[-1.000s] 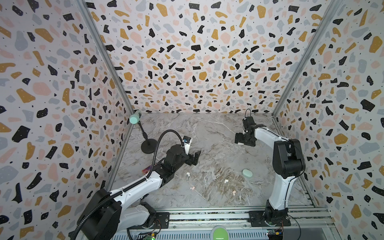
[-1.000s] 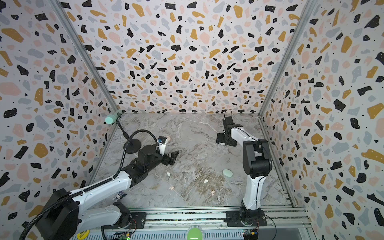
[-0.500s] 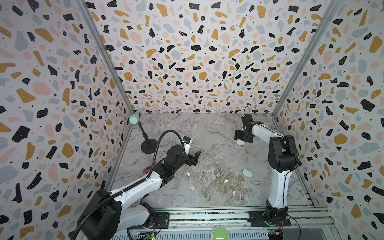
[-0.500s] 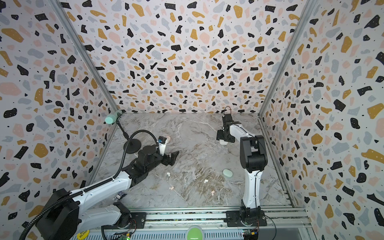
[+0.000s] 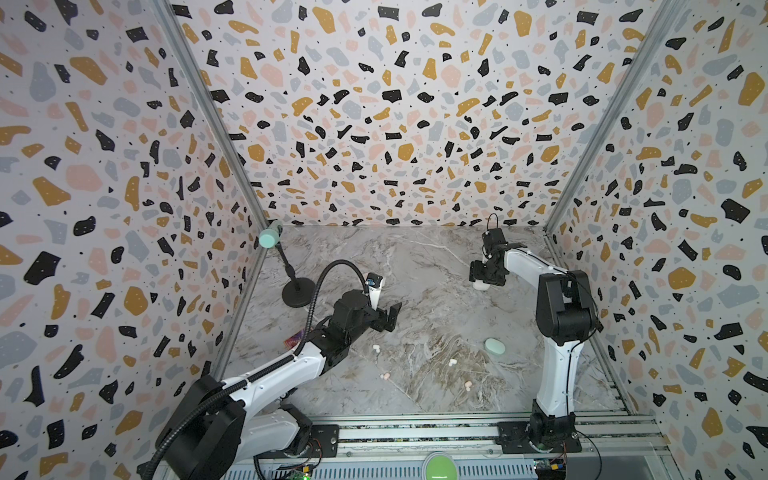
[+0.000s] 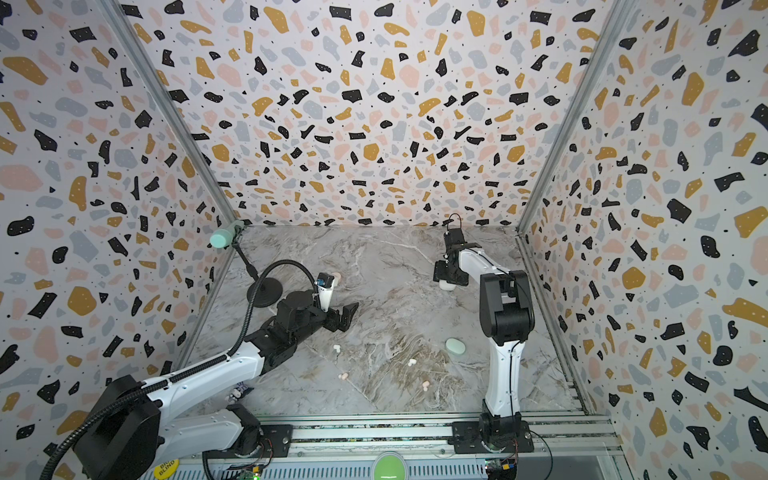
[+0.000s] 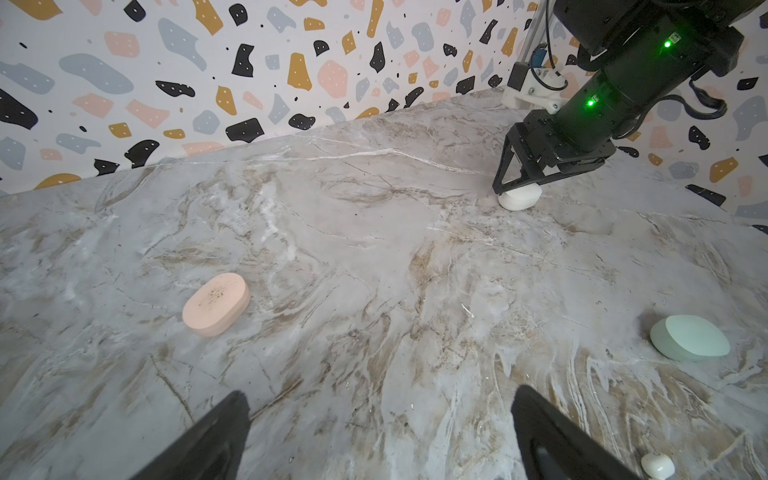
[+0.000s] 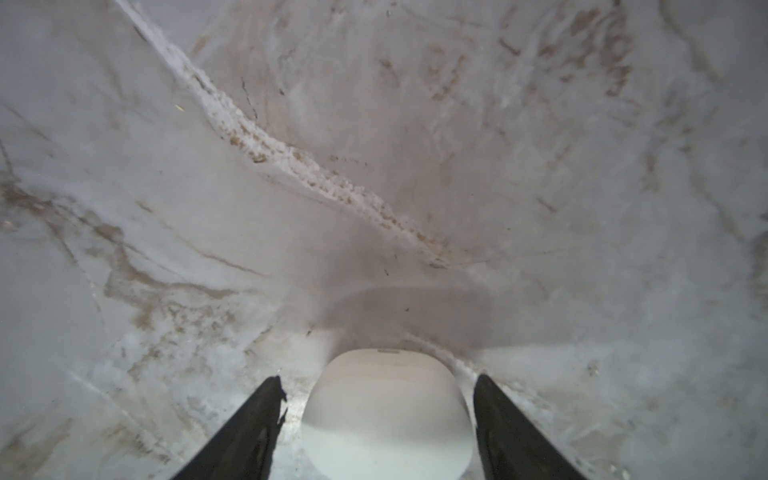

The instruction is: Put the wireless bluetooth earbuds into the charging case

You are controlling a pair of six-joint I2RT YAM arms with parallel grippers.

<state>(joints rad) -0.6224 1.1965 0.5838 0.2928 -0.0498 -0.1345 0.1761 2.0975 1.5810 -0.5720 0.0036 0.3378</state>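
Room: speckled walls (image 5: 374,104) around my grey marble desk (image 5: 415,270).
Left hand (image 7: 380,405): spread wide.
Right hand (image 8: 376,379): straddling white case (image 8: 386,415), gaps both sides.

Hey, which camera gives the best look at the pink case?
The left wrist view: the pink case lies whole and unobstructed on the table. In a top view only its edge peeks out from behind the left arm's wrist camera. The right wrist view doesn't show it.

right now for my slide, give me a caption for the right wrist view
Right gripper straddles the white charging case on the marble tabletop, jaws open, gaps on both sides.
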